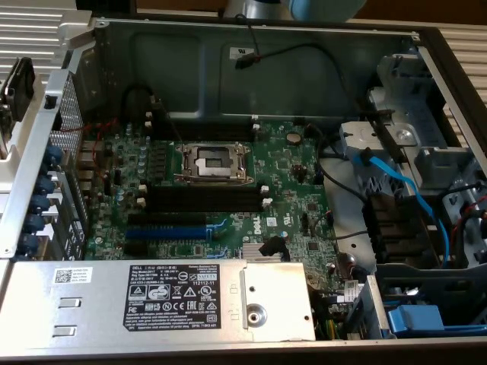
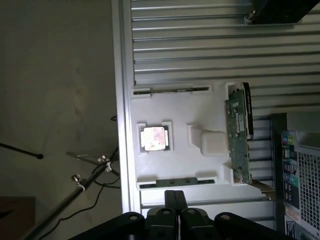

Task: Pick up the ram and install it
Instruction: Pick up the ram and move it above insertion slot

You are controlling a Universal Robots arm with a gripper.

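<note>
Wrist view: gripper point(image 2: 175, 196), closed tight and empty, hangs just short of the ram point(image 2: 170, 182) in the white tray point(image 2: 180, 115); centre on its middle, square to its length; exterior view: black slots point(image 1: 202, 199) at socket's point(image 1: 213, 162) 6 o'clock.

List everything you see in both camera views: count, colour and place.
computer case: one, grey, open.
motherboard: one, green, inside the case.
processor socket: one, silver, mid-board.
long slots: several, black, beside the socket.
expansion slot: one, blue, beside the black slots.
power supply: one, silver, along the case's edge.
cable: one, blue, exterior view's right.
tray: one, white, on the ribbed metal table.
processor chip: one, silvery, in a tray pocket.
ram: two, green, on edge at opposite sides of the tray.
end effector: one, black, shut, empty, near the tray, apart from the ram.
</note>
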